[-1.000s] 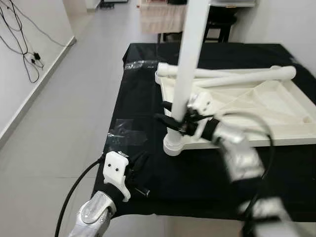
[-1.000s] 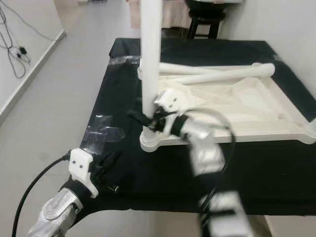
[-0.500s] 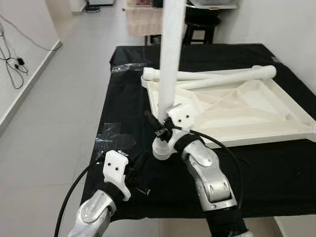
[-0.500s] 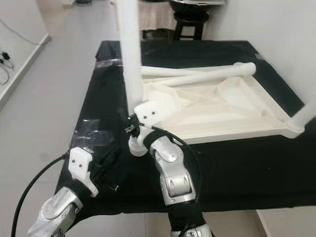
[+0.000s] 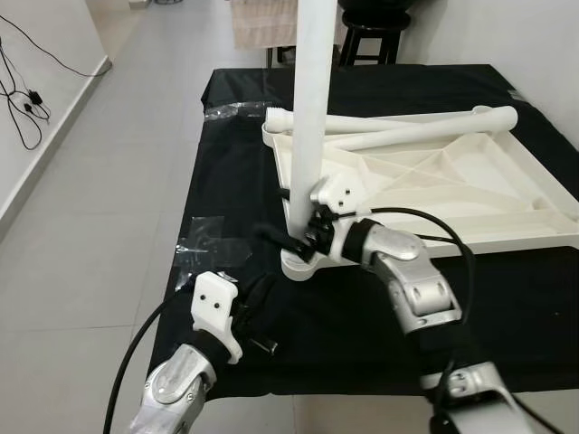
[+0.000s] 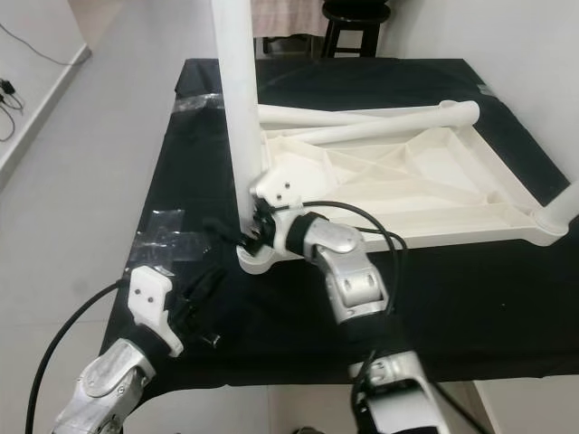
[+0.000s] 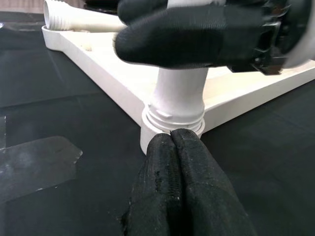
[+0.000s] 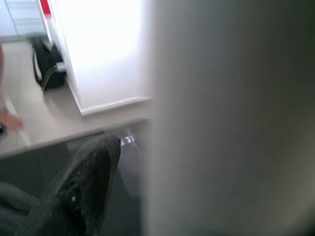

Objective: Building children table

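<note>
While your right gripper (image 5: 291, 240) is open around the upright white leg (image 5: 308, 117) above the tabletop's (image 5: 470, 185) corner socket, your left gripper (image 7: 178, 147) rests nearby. Its fingers are pressed together, holding nothing.

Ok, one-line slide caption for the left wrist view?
Left gripper, fingers shut, rests on black cloth before the threaded base of the upright white leg, which the open right gripper surrounds above.

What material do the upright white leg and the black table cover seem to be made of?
Leg: probably moulded plastic, smooth and matt white, with threaded ridges at its base in the left wrist view. Cover: seemingly black cloth or sheet, matt; clear tape patches on it shine.
</note>
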`<state>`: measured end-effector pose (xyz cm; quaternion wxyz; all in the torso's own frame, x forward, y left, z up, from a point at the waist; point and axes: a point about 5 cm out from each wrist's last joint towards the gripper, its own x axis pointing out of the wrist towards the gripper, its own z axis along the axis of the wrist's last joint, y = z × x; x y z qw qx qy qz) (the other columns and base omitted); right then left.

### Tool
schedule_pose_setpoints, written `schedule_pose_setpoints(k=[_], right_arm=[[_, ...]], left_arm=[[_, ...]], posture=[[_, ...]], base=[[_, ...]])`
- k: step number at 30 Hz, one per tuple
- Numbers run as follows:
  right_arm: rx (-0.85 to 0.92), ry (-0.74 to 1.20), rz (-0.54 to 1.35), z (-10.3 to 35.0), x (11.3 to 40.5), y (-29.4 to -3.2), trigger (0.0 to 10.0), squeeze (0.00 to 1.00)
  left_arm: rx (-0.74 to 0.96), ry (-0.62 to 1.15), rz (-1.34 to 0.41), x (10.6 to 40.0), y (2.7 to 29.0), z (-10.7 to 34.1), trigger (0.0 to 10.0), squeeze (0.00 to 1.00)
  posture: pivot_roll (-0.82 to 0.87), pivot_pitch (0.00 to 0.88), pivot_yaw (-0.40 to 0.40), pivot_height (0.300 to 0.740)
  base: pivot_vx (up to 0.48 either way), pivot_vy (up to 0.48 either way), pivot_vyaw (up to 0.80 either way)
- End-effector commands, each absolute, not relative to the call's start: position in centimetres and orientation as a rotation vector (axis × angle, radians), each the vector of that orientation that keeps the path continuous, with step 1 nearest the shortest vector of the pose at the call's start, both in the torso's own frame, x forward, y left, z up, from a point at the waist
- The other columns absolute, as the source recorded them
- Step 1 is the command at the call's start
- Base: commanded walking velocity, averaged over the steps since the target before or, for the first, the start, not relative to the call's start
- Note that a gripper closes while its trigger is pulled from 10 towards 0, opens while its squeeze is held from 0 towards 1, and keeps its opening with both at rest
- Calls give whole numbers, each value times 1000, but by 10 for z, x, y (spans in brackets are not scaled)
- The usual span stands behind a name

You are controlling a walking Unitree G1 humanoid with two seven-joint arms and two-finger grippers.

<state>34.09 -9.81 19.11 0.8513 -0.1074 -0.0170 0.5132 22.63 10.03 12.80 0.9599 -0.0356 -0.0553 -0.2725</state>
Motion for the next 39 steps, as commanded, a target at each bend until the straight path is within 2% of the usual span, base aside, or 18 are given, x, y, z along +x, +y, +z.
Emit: schedule_pose_setpoints(k=[1,3,4,5,6,13,21,23,25,26,28,29,30,33,34,35,39], right_arm=[[-241,-29,1139,192,350,-99,10000,0],[-231,-12,1144,193,358,-105,10000,0],[-212,-3,1151,195,364,-108,4039,0],[-196,0,1156,196,367,-110,4039,0],[-175,6,1155,197,369,-112,0,0],[-124,30,1114,193,373,-123,0,0],[-156,79,892,156,363,-155,0,0],[-142,114,720,135,354,-164,0,0],[-60,171,407,115,339,-168,0,0],[-33,204,321,104,315,-155,0,0],[-33,204,321,104,315,-155,0,0],[-14,224,258,100,297,-150,0,0],[-58,190,306,105,285,-136,0,0],[-85,160,351,109,280,-127,0,0],[-85,147,375,112,287,-124,0,0],[-111,135,356,116,297,-124,10000,0],[-53,116,370,123,309,-122,10000,0]], left_arm=[[-66,-99,-543,225,100,123,10000,0],[-63,-100,-540,225,100,123,10000,0],[-60,-100,-538,226,100,122,10000,0],[-58,-101,-537,226,100,122,10000,0],[-57,-101,-537,226,100,122,10000,0],[-51,-104,-537,225,100,122,10000,0],[-23,-108,-523,215,104,124,10000,0],[-22,-99,-520,210,105,124,10000,0],[-33,-86,-519,205,107,123,10000,0],[-33,-82,-519,204,108,123,10000,0],[-33,-82,-519,204,108,123,10000,0],[-32,-80,-520,203,108,122,10000,0],[-39,-73,-529,203,108,121,10000,0],[-45,-67,-536,204,108,120,10000,0],[-52,-61,-547,205,108,119,10000,0],[-55,-57,-555,205,107,119,10000,0],[-56,-54,-556,204,107,119,10000,0]], posture=[[59,101,-43,740],[61,98,-45,740],[66,94,-47,740],[66,94,-47,740],[68,91,-45,740],[65,89,-40,740],[56,109,-40,740],[53,125,-50,740],[51,139,-47,740],[37,146,-38,740],[37,146,-38,740],[37,146,-38,740],[16,146,-20,740],[14,144,-18,740],[24,138,-22,740],[29,137,-22,740],[34,135,-24,740]], base=[[0,0,0],[0,0,0],[0,0,0],[0,0,0],[0,0,0],[0,0,0],[0,0,0],[0,0,0],[0,0,0],[0,0,0],[0,0,0],[0,0,0],[0,0,0],[0,0,0],[0,0,0],[0,0,0],[0,0,0]])
